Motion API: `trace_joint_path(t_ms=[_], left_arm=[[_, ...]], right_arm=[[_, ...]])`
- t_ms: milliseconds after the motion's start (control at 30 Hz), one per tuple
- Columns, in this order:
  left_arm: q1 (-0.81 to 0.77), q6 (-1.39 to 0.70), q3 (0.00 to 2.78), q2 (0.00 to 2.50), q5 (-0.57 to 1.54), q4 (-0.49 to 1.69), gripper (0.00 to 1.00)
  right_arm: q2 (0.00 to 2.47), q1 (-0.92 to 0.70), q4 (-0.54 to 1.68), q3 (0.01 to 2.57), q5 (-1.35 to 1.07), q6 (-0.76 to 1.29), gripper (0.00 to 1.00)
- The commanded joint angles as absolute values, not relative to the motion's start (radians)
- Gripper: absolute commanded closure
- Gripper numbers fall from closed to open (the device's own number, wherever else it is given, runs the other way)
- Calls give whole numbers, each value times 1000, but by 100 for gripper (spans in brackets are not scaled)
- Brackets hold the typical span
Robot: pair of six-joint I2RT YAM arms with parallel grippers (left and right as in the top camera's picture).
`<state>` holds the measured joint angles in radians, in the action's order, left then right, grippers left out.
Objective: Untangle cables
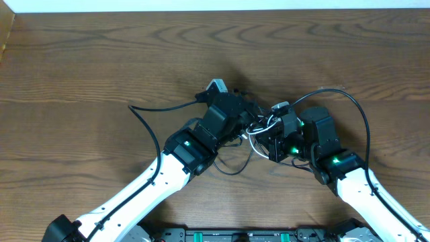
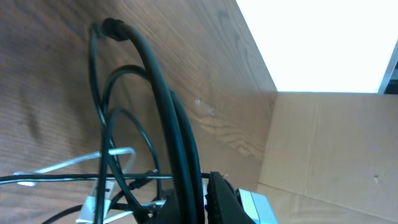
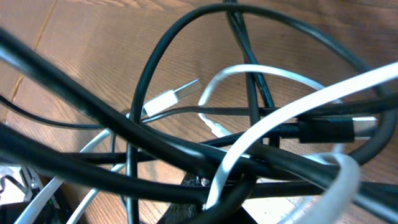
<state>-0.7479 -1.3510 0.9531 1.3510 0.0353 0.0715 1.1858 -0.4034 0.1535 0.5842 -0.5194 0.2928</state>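
Cables (image 1: 259,128) sit in a knot at the centre of the bench (image 1: 101,60), seen from overhead, black strands with a white cable (image 1: 262,125) threaded through. The left arm (image 1: 134,191) comes in from 7 o'clock and the right arm (image 1: 366,188) from 5 o'clock. Both meet over the tangle. The left pincer (image 1: 250,113) is on the knot's 10 o'clock side and the right pincer (image 1: 267,133) is at its 4 o'clock side. One thin black loop (image 1: 232,169) spills out toward 7 o'clock and lies flat on the wood.

Over to the left wrist: the pincer is clamped tight. One dark finger (image 2: 221,196) shows at 6 o'clock, and heavy black strands (image 2: 161,106) rise from it toward 11 o'clock, ending in a plug (image 2: 115,28). Thinner loops and a pale strand (image 2: 112,155) cross behind, and a cardboard box (image 2: 323,149) stands at 3 o'clock.

Now the right wrist: the view is full of cable. The white one sweeps in an arc from 3 o'clock down to 6 o'clock. A silver-tipped white plug (image 3: 171,96) points toward 1 o'clock, and a black plug (image 3: 329,130) lies at 3 o'clock. This pincer is closed right down in the thick of it, but I cannot tell whether a strand is pinched.
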Motion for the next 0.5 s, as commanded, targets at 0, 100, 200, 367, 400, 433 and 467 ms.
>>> trace_joint_path(t_ms=[0,100,200,367,400,433,467], left_arm=[[-746,-1359,965,1345,63,67,92],[-746,-1192,965,1345,7,71,92],[-746,-1036,965,1345,-104,122,92],[-726,-1018,964,1345,-232,187,92],[-719,-1018,964,1346,-229,186,92],[-716,-1018,964,1346,-229,186,92],[-714,-1018,964,1346,-230,186,92]], right_arm=[[1186,-399,154,587,-545,284,99],[1162,-364,153,587,-650,284,99],[1106,-269,149,587,-861,291,99],[1046,-88,91,587,-1262,292,99],[1039,-34,55,587,-1364,310,99],[1038,-7,33,587,-1407,327,99],[1038,26,-2,587,-1454,359,99]])
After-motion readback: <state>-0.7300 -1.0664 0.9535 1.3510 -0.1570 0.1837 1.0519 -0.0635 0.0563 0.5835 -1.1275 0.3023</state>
